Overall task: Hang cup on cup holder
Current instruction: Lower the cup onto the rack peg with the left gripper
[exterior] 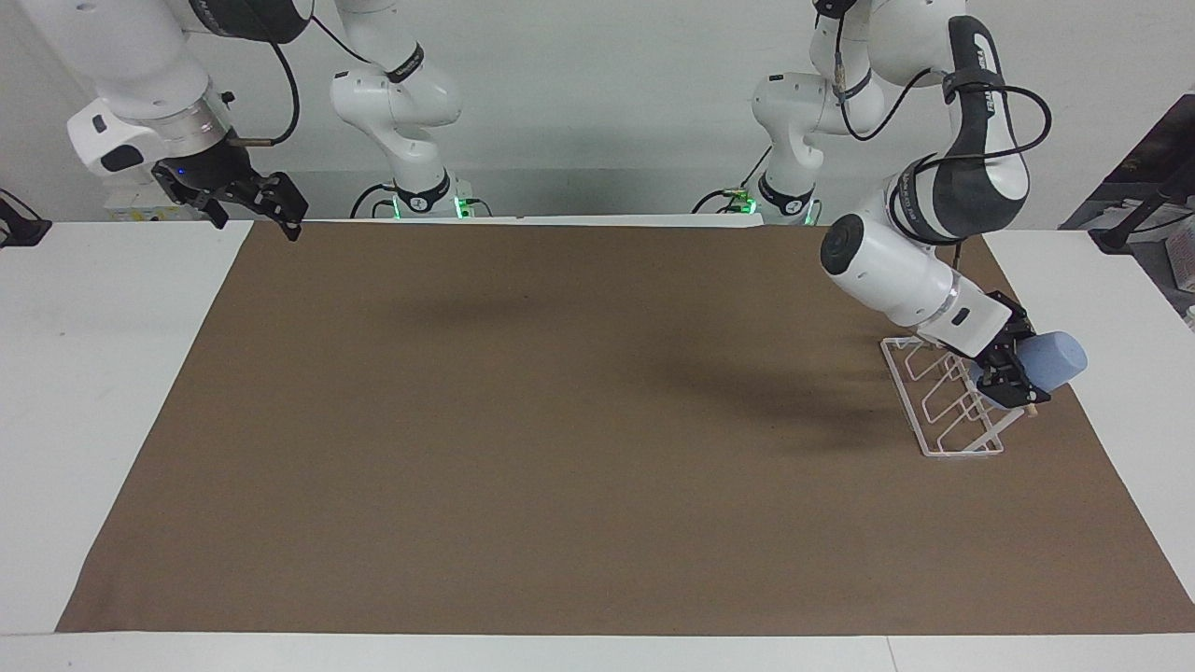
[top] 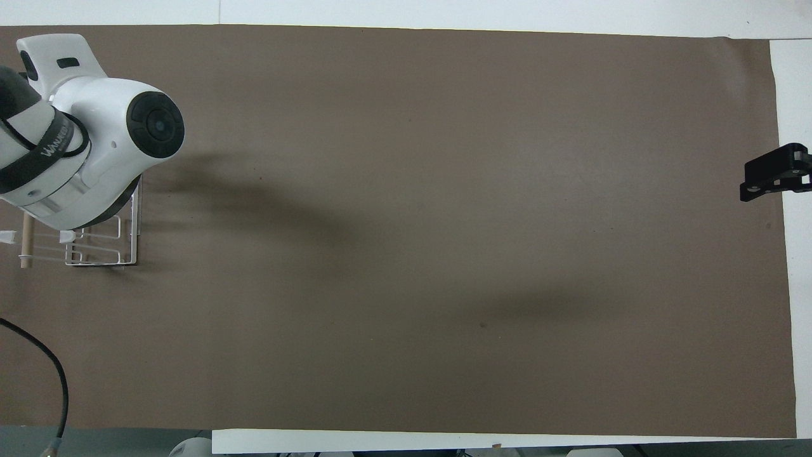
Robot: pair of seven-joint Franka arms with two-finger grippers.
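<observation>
The right pincer (exterior: pixel 250 201) hangs above the side of the brown mat (exterior: pixel 579 429) at the right arm's end of the tabletop (exterior: pixel 112 373), about midway along that side; this arm waits. Its fingers (exterior: pixel 280 203) stand apart, gripping nothing. In the overhead view only its dark tips (top: pixel 775 181) show at the frame edge.

At the left arm's end of the mat stands the cup holder (exterior: pixel 943 411), a white wire rack with a rectangular base; in the overhead view its base (top: pixel 101 244) and the end of its wooden dowel (top: pixel 26 244) show from under the arm.

The left pincer (exterior: pixel 1006 378) is over the upper part of the cup holder, clenched on the cup (exterior: pixel 1050 362). The light-blue cup lies tilted on its side, its closed base pointing away from the rack. Whether the cup touches a prong cannot be told.
</observation>
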